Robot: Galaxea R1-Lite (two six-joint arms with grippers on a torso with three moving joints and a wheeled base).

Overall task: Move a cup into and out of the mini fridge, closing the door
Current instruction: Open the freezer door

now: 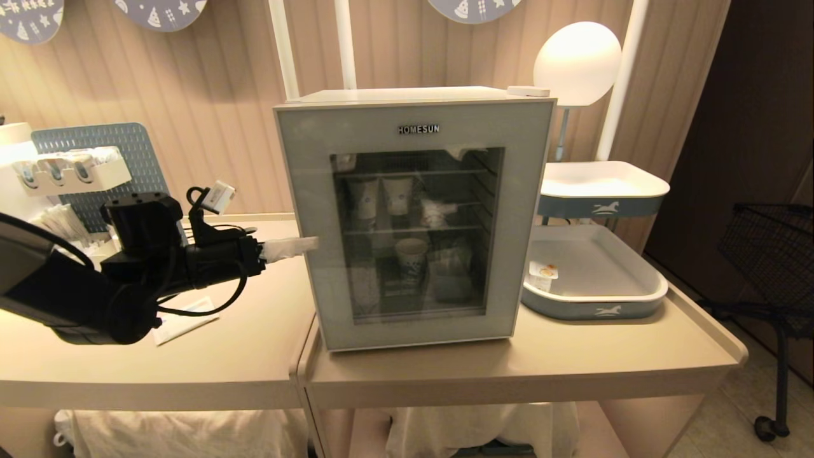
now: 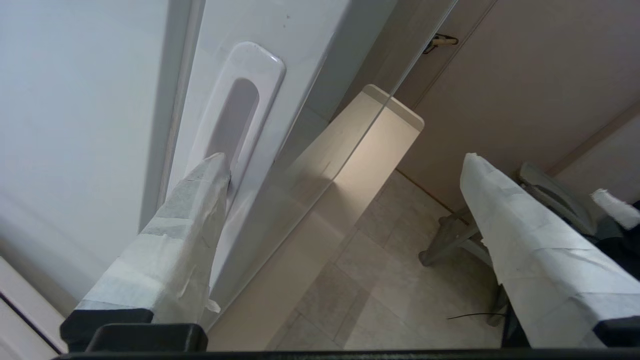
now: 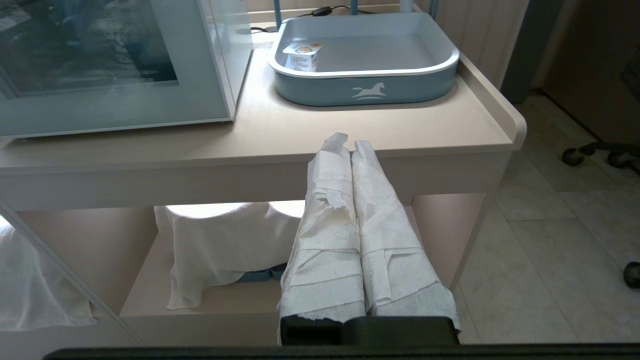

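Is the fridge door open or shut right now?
Shut: the door sits flush on the mini fridge, no gap showing.

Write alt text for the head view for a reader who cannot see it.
The left gripper, fingers taped white, reaches the left edge of the closed glass-windowed door of the white box-shaped mini fridge. The small white foil-lidded cup sits in a blue-sided tray to the fridge's right.

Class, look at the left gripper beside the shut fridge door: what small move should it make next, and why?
Probably hook a finger into the recessed handle and pull. The door is shut, the cup sits in the tray outside the fridge, and the left gripper is open at the door's edge, one finger at the handle. The right gripper is shut, parked in front of the table.
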